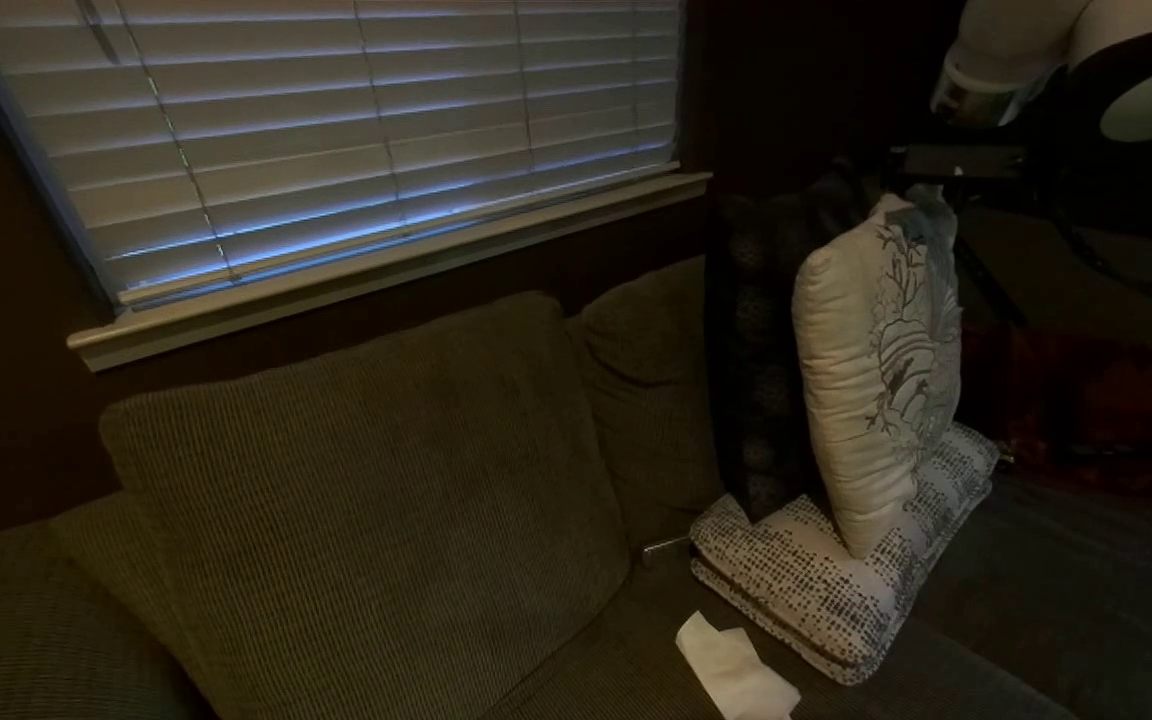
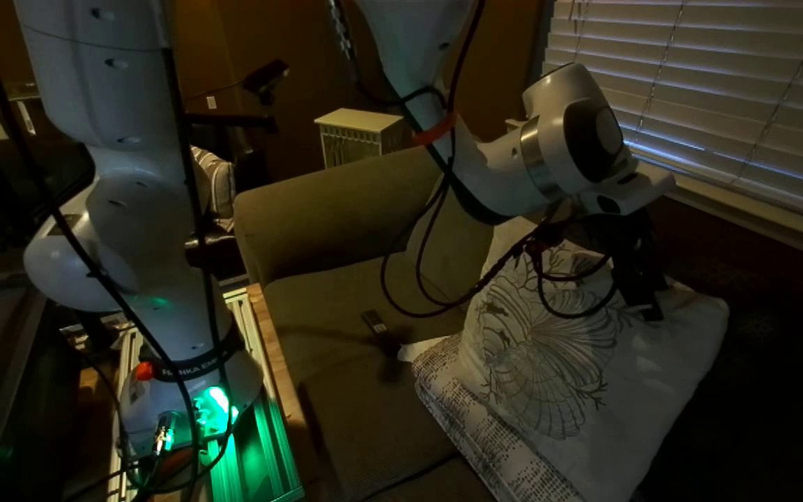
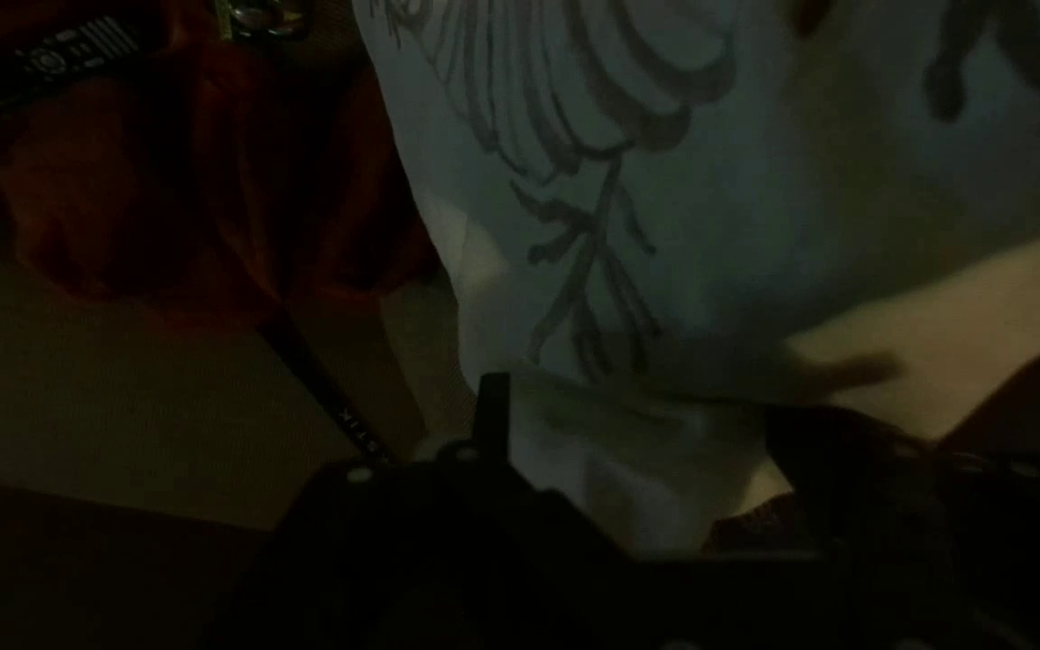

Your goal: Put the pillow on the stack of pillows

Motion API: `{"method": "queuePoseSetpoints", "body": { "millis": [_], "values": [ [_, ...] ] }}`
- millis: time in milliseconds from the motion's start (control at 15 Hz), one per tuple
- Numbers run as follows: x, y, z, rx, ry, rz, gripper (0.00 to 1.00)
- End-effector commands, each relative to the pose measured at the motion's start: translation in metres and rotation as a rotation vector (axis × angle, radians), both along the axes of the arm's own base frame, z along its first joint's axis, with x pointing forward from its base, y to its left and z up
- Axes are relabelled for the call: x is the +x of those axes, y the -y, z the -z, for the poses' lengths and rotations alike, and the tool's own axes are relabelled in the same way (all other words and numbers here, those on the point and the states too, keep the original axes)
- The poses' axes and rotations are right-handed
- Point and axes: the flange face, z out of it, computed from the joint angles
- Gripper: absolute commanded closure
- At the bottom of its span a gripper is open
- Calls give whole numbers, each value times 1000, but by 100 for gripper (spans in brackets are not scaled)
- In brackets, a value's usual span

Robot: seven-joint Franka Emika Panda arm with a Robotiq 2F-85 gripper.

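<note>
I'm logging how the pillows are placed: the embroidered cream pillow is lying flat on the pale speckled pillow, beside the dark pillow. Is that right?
Not quite: the embroidered cream pillow isn't lying flat; an exterior view shows it standing on edge. It is on the pale speckled pillow, beside the dark pillow, as you say.

We see smooth, matt cloth on the plant-patterned pillow [image 1: 876, 370], puckered along its side. The speckled pillow [image 1: 796, 570] looks like coarser woven cloth; the dark pillow [image 1: 754, 360] seems a dull fabric. We find ribbed, matt upholstery on the sofa cushion [image 1: 366, 490], and a thin, papery look to the loose sheet [image 1: 736, 665]. The robot arm [image 2: 136, 223] looks glossy and plastic-like, with a shiny metal band [image 2: 534, 164]; the board [image 2: 274, 348] is plain wood.
</note>
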Motion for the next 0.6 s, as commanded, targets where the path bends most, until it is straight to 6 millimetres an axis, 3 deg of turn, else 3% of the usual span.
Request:
{"method": "queuePoseSetpoints", "body": {
  "millis": [0, 533],
  "values": [
    [5, -6, -14, -14, 55, 19, 0],
    [2, -17, -51, -30, 123, 4, 0]
  ]
}}
